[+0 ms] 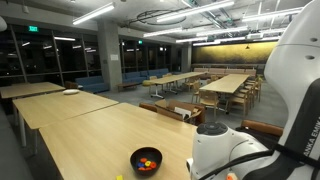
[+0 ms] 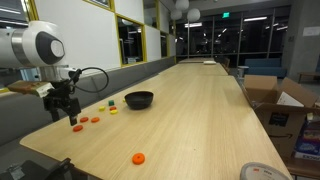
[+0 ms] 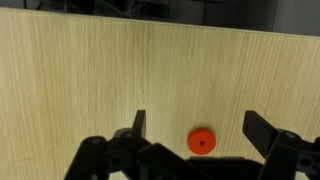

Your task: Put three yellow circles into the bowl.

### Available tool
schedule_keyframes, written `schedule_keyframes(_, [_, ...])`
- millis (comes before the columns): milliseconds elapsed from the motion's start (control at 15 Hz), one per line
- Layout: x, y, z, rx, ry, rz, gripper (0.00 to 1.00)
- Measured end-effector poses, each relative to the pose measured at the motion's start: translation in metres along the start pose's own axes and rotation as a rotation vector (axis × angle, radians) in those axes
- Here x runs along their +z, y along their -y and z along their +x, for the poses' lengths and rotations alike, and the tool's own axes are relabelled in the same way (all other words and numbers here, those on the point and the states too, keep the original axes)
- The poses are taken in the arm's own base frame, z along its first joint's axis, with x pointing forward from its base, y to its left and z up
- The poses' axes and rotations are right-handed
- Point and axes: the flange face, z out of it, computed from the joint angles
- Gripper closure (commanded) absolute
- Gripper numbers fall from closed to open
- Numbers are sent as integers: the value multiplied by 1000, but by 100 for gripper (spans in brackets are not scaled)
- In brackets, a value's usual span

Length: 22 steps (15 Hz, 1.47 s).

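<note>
The black bowl stands on the long wooden table; it also shows in an exterior view with small red, orange and yellowish pieces inside. A tiny yellow circle lies left of the bowl, by a green piece. My gripper hangs open just above the table near the left edge, well left of the bowl. In the wrist view the open jaws straddle a small orange disc lying flat on the wood, touching nothing. No yellow circle shows in the wrist view.
Several small orange and red pieces lie between the gripper and the bowl. A larger orange disc lies near the front edge. A pale round object sits at the front right corner. Cardboard boxes stand beside the table.
</note>
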Motion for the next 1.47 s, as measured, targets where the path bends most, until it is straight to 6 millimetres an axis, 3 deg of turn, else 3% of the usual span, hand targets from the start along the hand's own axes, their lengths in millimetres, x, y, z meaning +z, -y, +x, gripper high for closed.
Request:
schedule_keyframes(600, [31, 12, 40, 8, -33, 7, 0])
schedule_keyframes(1000, [58, 25, 50, 6, -14, 2, 0])
schedule_keyframes(1400, [69, 27, 55, -6, -33, -39, 0])
schedule_keyframes(1467, [69, 26, 56, -7, -38, -48, 25])
